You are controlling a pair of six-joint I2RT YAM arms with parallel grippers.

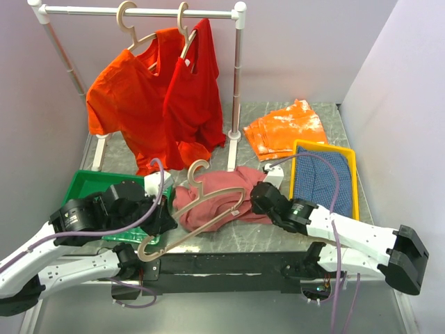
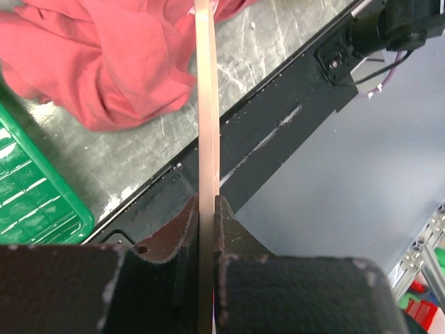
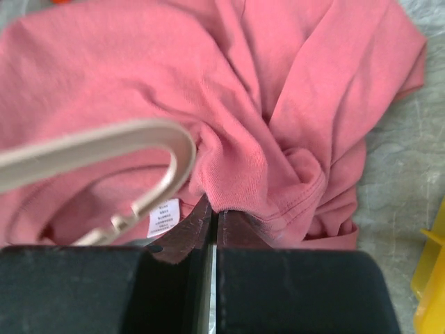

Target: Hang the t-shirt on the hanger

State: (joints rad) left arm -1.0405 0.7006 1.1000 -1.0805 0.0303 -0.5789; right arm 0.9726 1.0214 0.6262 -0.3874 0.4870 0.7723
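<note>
Right claw (image 3: 212, 214) pinches the t-shirt (image 3: 278, 104) (crumpled); left claw (image 2: 206, 209) clamps the hanger (image 2: 206, 104).

A grey marbled tabletop (image 1: 341, 132) carries a crumpled dusty rose cotton t-shirt (image 1: 215, 195) at its middle, a green plastic tray (image 1: 80, 182) left, a yellow-rimmed tray (image 1: 356, 182) right, folded orange cloth (image 1: 286, 129) behind, and the white tubular rail's feet (image 1: 233, 136).

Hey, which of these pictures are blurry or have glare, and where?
Top view: sharp and evenly lit, no harsh shadows. Left wrist view: hanger crisp, t-shirt behind it slightly soft, white glare on the green tray. Right wrist view: t-shirt fabric sharp, the hanger's near end blurred.
</note>
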